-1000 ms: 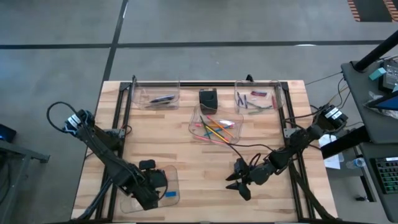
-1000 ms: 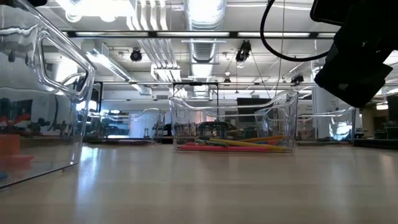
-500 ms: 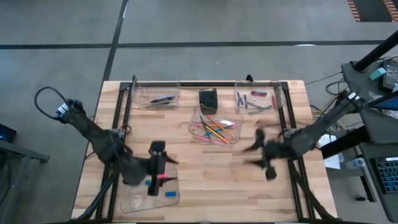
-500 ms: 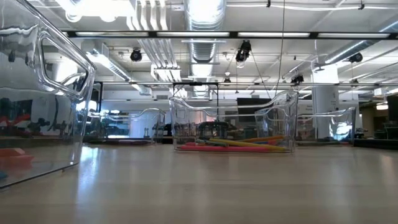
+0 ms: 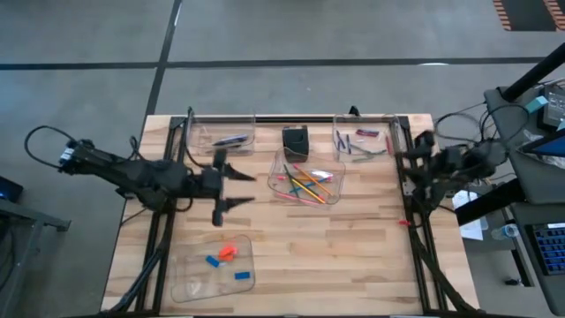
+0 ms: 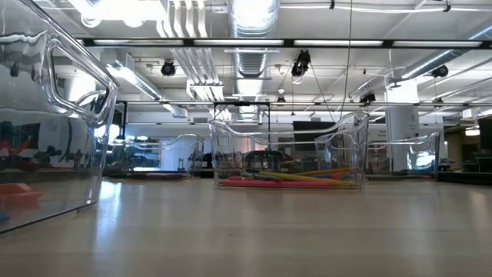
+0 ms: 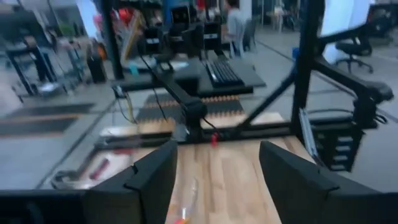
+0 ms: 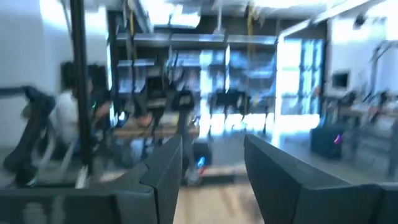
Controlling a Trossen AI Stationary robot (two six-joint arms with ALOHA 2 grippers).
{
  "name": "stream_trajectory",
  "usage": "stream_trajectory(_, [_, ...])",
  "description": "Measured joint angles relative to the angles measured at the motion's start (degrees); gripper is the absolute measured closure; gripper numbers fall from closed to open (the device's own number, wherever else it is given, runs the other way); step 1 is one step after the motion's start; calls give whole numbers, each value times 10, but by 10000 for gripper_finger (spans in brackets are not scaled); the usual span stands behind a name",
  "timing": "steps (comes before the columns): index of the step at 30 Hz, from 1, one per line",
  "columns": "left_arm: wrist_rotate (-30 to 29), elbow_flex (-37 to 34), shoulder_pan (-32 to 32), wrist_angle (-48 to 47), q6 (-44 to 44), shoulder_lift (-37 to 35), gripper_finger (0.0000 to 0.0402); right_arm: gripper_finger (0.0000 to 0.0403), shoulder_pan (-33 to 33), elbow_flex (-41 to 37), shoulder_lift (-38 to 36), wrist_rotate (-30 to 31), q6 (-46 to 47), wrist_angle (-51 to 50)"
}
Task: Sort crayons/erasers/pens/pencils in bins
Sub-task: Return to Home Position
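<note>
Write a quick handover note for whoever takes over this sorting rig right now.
Left gripper: open, empty, above the table's left half.
Right gripper: open, empty, pulled back at the right edge.
Clear plastic bins: near-left bin holds blue and red erasers; middle bin, bright pencils; far-left bin, a dark pen; far-right bin, short crayons.
Done: nothing loose shows on the wooden table except a small red piece by the right frame rail.
Left: seemingly just that red piece.

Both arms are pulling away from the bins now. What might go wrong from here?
The left gripper, fingers open and empty, hangs between the pen bin and the pencil bin; a low swing might knock either. The right gripper sits by the frame rail beside the crayon bin; it may clip the rail.
</note>
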Motion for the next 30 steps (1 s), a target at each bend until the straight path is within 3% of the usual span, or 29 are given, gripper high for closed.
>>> stream_trajectory(10, [7, -99, 44, 53, 51, -136, 246, 242, -14, -11, -2, -5, -91, -35])
stream_trajectory(16, [7, -153, 47, 81, 75, -200, 274, 243, -38, -38, -7, -44, -85, -31])
stream_trajectory(20, [3, -193, 48, 94, 76, -224, 285, 250, -61, -90, 3, -91, -75, 38])
stream_trajectory(28, [-13, -282, 48, 139, 70, -258, 288, 356, -133, -162, -1, -93, -96, 93])
stream_trajectory(30, [-13, -314, 50, 168, 60, -270, 288, 383, -156, -176, -15, -119, -92, 104])
